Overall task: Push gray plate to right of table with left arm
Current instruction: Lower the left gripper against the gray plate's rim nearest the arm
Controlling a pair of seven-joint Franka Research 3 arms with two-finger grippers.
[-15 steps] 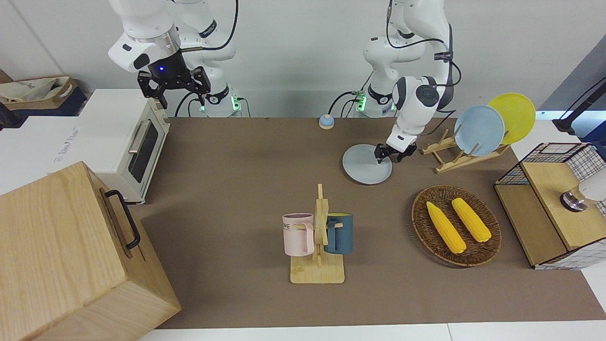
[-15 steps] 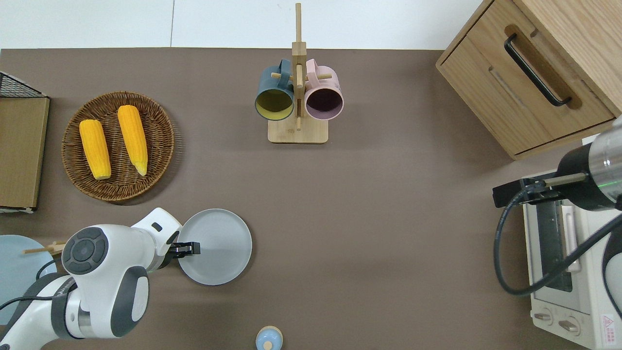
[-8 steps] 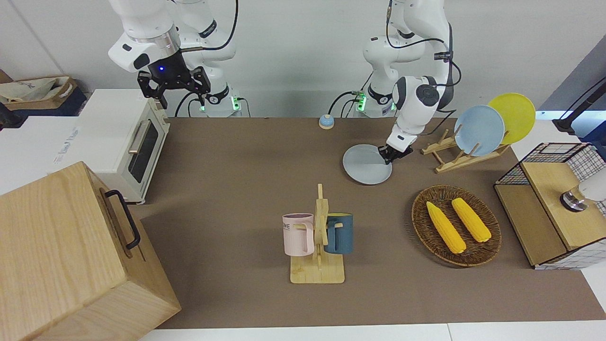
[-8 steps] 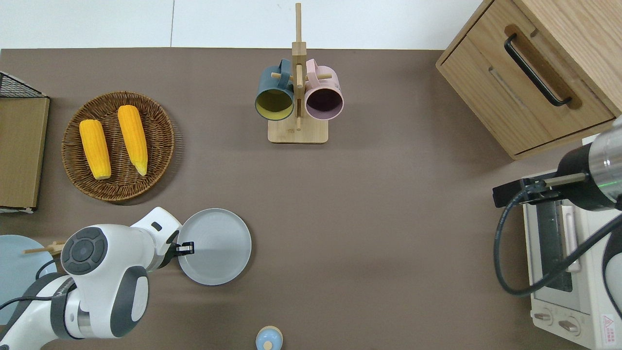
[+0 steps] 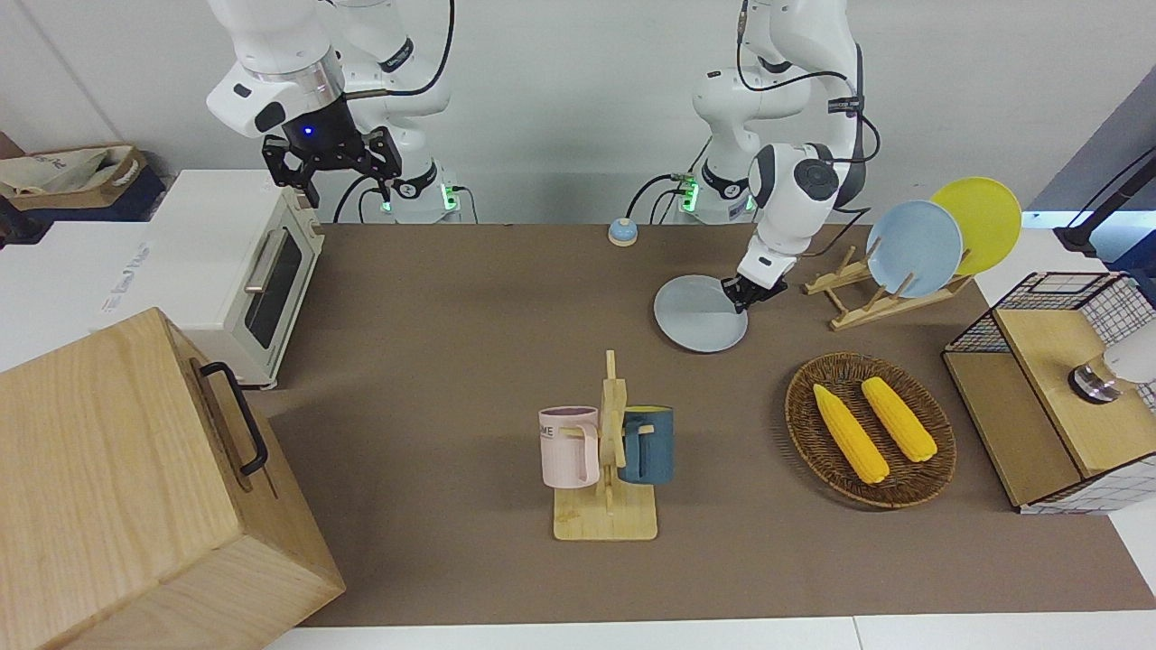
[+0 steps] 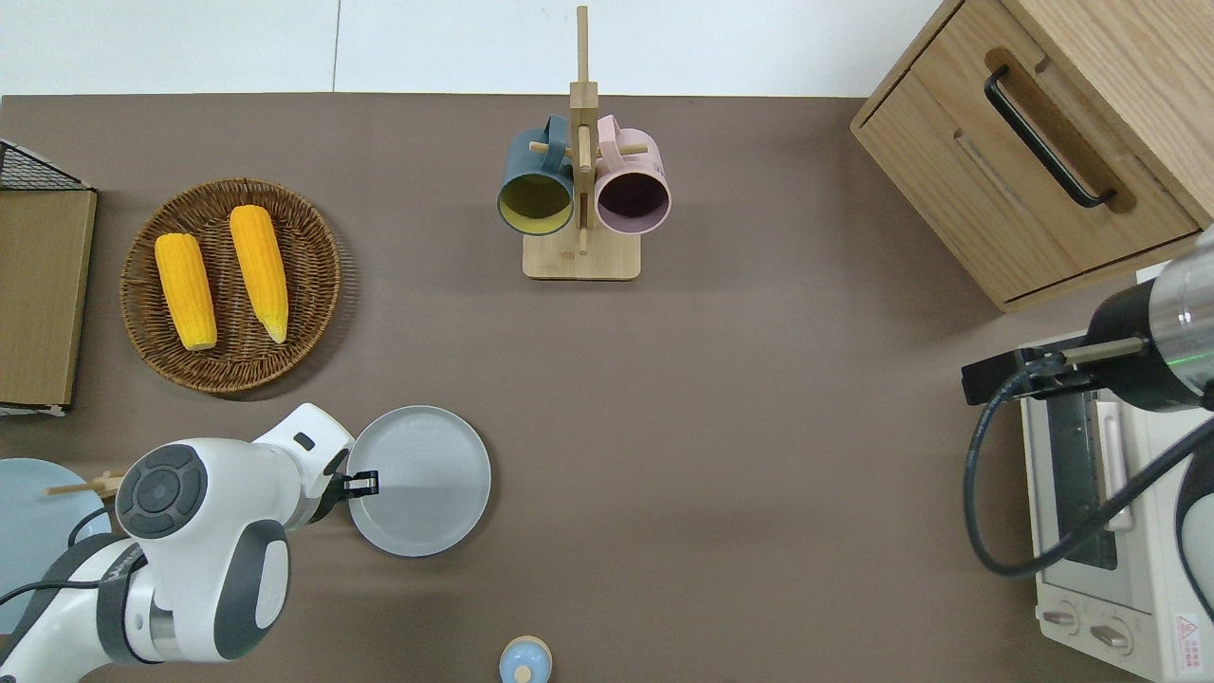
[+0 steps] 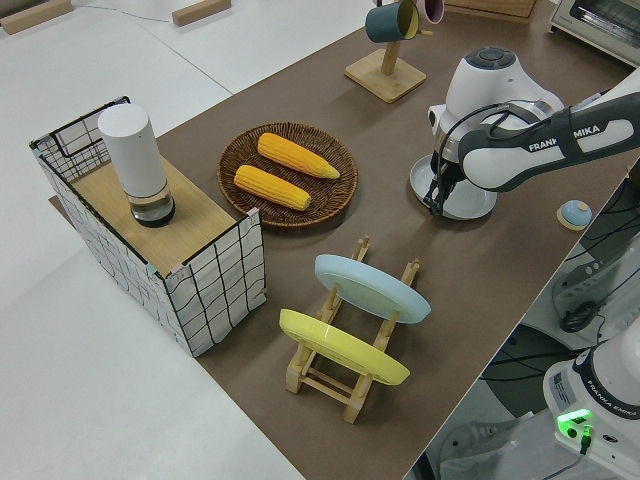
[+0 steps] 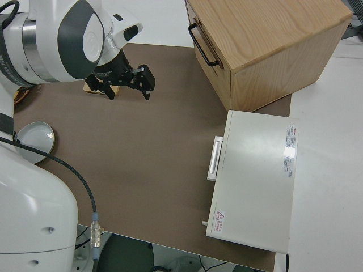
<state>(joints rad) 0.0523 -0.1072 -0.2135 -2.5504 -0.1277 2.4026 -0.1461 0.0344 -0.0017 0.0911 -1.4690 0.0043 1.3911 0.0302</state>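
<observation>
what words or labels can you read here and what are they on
"FRANKA EMIKA" on the left arm's forearm, side view.
"ME", end of a longer word, on the pink mug.
Too small to read: printing on the white toaster oven's top, its red warning sticker, and the white label on its top.
</observation>
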